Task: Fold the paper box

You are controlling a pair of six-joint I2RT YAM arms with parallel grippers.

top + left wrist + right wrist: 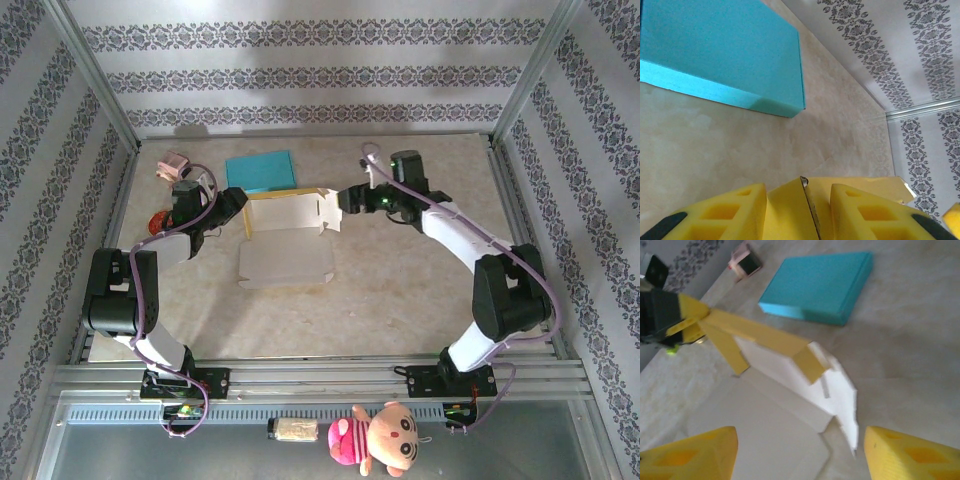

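Left gripper (233, 205) pinched left wall (249, 216) of paper box (285, 255), likely bracing it upright near far edge of worktop (400, 290); right gripper (343, 200) hung unclenched beside right flap (328, 208).

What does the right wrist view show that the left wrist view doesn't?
Right wrist, not left wrist: the paper box with its white panels, a pink item, and the left end effector seen from outside, pinching the box's yellow wall. Left wrist, not right wrist: a metal frame rail, and the card edge up close between its own fingers. Both: the teal box, the paper box's yellow wall, and the beige tabletop.
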